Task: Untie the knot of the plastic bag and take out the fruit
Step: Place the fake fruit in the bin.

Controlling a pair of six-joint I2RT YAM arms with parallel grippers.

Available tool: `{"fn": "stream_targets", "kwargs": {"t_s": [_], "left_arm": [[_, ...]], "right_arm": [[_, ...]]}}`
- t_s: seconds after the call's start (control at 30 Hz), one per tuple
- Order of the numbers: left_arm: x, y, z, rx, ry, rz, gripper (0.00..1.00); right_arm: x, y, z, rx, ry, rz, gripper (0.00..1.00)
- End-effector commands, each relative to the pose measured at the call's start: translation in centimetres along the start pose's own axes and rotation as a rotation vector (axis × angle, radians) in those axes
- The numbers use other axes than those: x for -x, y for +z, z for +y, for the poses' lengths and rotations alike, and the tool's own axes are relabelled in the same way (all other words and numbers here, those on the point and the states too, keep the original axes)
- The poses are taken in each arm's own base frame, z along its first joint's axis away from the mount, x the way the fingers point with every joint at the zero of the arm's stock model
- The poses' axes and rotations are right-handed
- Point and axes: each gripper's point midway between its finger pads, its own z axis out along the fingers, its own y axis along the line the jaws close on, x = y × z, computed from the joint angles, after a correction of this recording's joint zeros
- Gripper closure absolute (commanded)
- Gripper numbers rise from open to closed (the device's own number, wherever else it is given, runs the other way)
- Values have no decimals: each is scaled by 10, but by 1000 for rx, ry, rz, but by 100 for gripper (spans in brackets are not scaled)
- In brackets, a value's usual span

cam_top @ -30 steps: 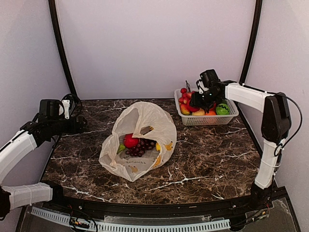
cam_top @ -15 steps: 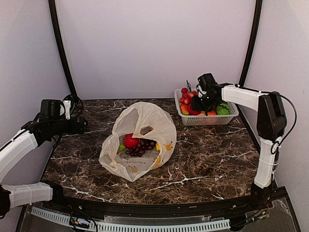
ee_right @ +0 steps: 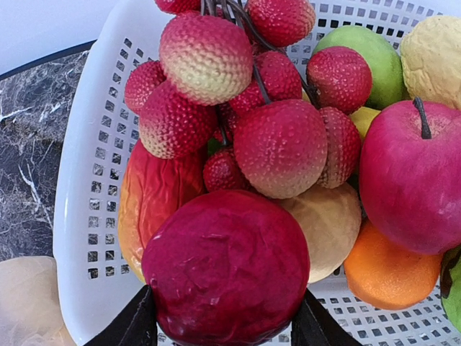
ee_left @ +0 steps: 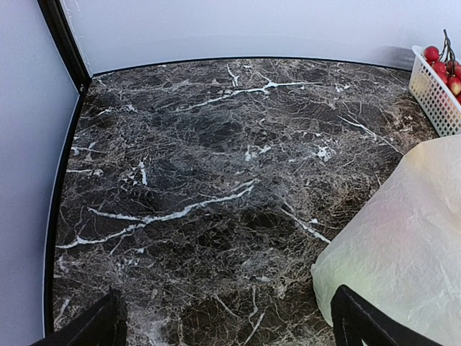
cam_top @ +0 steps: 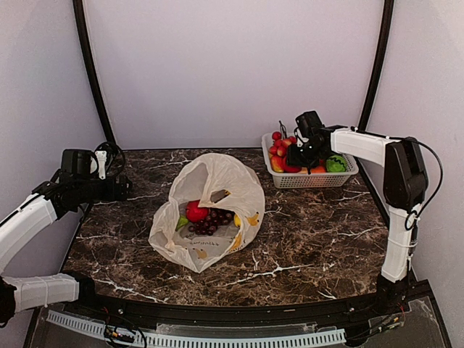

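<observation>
The plastic bag (cam_top: 210, 206) lies open in the middle of the table; no knot shows at its mouth. Fruit inside it: a red apple-like ball (cam_top: 196, 211), a dark grape bunch (cam_top: 214, 220) and yellow pieces (cam_top: 253, 218). My right gripper (cam_top: 293, 156) is over the white mesh basket (cam_top: 312, 180). In the right wrist view the right gripper (ee_right: 225, 324) is shut on a dark red round fruit (ee_right: 227, 267), held low among the basket's fruit. My left gripper (cam_top: 123, 188) is open and empty, left of the bag. The left wrist view shows the bag's side (ee_left: 403, 245).
The basket (ee_right: 94, 216) holds a red berry bunch (ee_right: 245, 108), a red apple (ee_right: 410, 180), an orange, green and yellow pieces. Its corner shows in the left wrist view (ee_left: 432, 94). Black frame posts stand at the back corners. Bare marble lies left of the bag.
My right gripper has shifted slightly left and down into the basket with the dark red fruit. The left arm and the bag have not moved.
</observation>
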Motion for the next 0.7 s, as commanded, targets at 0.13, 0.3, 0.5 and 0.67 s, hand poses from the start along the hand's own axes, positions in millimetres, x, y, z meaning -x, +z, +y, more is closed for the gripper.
{"fn": "stream_targets", "kwargs": {"t_s": [0.13, 0.3, 0.5, 0.67], "left_arm": [[-2, 1, 1, 1, 5, 7, 2], [-2, 1, 0, -2, 6, 8, 2], [-2, 1, 1, -1, 6, 9, 2], [-2, 2, 0, -2, 5, 14, 2]], "right_arm": [[-5, 3, 1, 5, 10, 22, 30], [7, -10, 7, 31, 6, -11, 18], [15, -21, 10, 47, -2, -37, 4], [15, -25, 10, 47, -9, -44, 3]]}}
